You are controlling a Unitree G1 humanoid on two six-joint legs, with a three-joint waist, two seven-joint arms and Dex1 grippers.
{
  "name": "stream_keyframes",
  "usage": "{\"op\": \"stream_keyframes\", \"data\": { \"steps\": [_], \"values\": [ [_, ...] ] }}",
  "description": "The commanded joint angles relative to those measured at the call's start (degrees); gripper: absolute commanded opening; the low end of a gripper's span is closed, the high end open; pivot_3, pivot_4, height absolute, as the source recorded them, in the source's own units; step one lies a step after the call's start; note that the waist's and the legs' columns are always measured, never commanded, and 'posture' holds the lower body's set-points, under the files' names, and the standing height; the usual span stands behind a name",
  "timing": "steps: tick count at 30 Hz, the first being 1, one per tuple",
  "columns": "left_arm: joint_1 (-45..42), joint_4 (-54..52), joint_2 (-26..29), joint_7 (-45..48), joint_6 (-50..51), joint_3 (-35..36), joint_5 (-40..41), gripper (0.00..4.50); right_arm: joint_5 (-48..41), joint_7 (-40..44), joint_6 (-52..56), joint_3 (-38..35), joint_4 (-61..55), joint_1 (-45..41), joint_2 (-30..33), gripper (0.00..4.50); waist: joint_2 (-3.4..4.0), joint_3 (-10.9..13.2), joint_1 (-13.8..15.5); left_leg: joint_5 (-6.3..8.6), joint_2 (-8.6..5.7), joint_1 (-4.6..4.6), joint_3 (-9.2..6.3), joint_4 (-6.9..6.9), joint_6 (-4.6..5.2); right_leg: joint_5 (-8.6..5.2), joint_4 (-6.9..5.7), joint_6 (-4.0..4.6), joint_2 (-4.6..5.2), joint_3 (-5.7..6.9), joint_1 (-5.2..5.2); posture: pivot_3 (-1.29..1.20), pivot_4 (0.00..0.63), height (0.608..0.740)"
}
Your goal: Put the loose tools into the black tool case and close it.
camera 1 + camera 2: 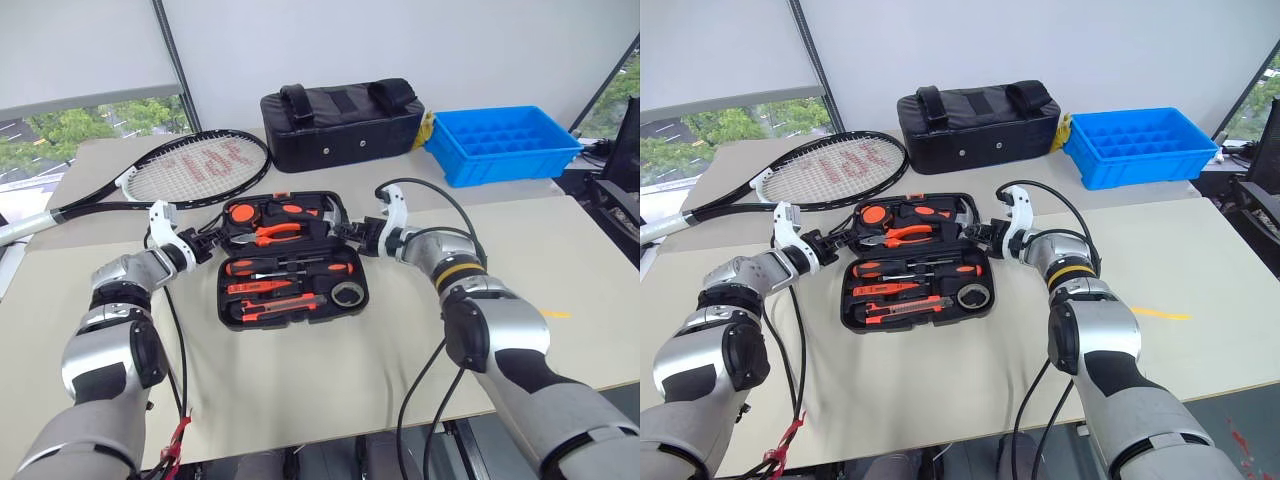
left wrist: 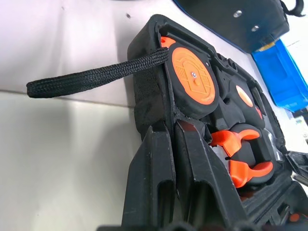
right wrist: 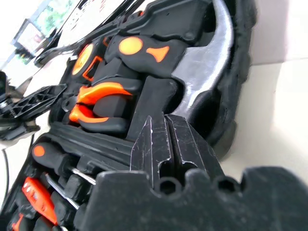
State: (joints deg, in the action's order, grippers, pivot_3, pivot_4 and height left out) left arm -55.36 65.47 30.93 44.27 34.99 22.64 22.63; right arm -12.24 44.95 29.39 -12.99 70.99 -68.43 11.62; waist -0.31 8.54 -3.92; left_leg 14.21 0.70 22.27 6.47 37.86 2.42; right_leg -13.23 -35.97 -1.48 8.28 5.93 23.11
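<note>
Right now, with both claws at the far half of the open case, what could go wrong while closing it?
1. The left claw and right claw are shut at opposite ends of the case lid; uneven lifting may twist it or let it slip.
2. The strap hangs beside the left claw and could get trapped in the seam.
3. The pliers might drop out as the lid tips over.
</note>
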Motion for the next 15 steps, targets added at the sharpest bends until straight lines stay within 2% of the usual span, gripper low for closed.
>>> {"op": "stream_keyframes", "data": {
  "steps": [1, 7, 13, 15],
  "values": [
    [3.67, -3.83, 0.24, 4.53, 6.91, -2.68, -0.04, 0.02, -0.02, 2.75, 5.91, 1.84, -4.36, 1.50, 0.87, 0.00, 0.00, 0.00, -0.03, 0.00, 0.00, 0.00, 0.00, 0.00, 0.00, 0.00, 0.00, 0.00, 0.00, 0.00, 0.00, 0.00, 0.150, 0.740],
    [6.53, -7.47, 1.85, 2.98, 8.81, -1.42, 0.63, 0.02, -0.56, 4.42, 8.15, 2.98, -12.68, 4.15, 4.02, 0.00, 0.00, 0.00, 0.00, 0.00, 0.01, 0.00, -0.01, 0.00, 0.00, 0.00, -0.02, 0.00, 0.00, -0.01, 0.01, 0.00, 0.150, 0.740],
    [7.27, -8.47, 1.99, 2.15, 9.16, -1.20, 1.41, 0.00, -1.37, 2.86, 4.92, 1.26, -11.85, 2.80, 8.32, 1.88, 0.00, 0.00, -0.28, 0.01, 0.02, -0.05, 0.03, 0.00, 0.00, 0.00, -0.01, 0.00, 0.00, -0.05, 0.03, 0.00, 0.150, 0.740],
    [7.35, -8.46, 1.88, 1.92, 9.01, -1.21, 1.52, 0.00, -0.87, 1.94, 4.00, 1.49, -10.64, 2.55, 8.46, 1.88, 0.00, 0.00, -0.40, 0.02, 0.06, -0.16, 0.07, -0.02, -0.04, 0.00, -0.05, 0.01, -0.02, -0.06, 0.03, 0.00, 0.150, 0.740]
  ]
}}
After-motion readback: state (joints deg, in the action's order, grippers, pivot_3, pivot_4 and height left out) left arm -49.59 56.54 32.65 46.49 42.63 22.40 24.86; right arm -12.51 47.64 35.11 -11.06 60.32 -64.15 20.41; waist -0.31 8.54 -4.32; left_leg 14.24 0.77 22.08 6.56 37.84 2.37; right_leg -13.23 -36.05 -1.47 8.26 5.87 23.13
